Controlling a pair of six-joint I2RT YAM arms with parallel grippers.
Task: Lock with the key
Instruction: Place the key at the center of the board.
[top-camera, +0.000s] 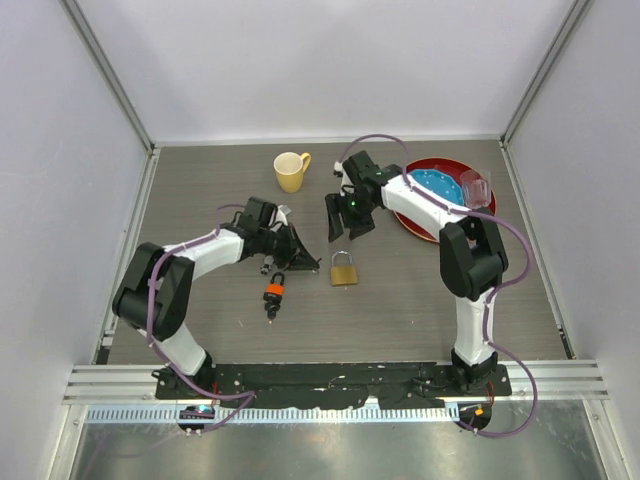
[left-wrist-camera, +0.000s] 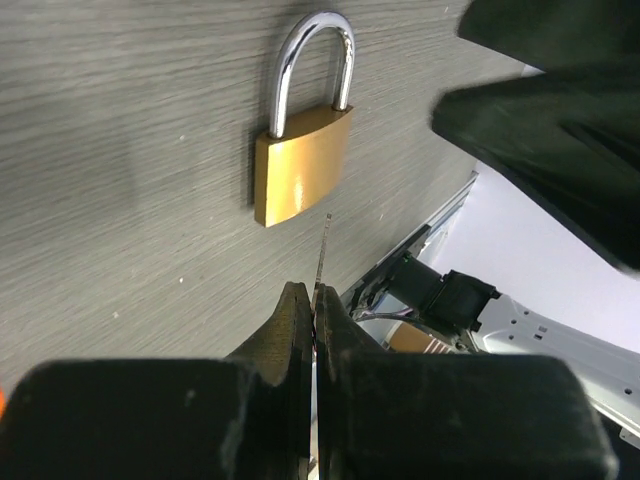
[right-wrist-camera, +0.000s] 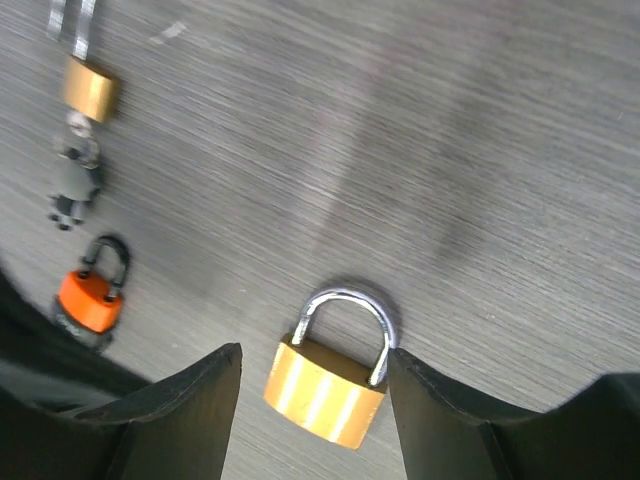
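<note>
Lying flat below spread right jaws, brass padlock (right-wrist-camera: 325, 392); left jaws pinching prob. the key (left-wrist-camera: 322, 258).

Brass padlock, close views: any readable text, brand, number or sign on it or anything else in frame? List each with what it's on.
None readable in any view.
Brass padlock: body face plain, only glare, no engraving visible.
Orange padlock: too small and blurred to tell.
Key in the left gripper: seen edge-on, nothing readable.
Yellow cup, red plate: no markings visible.
</note>
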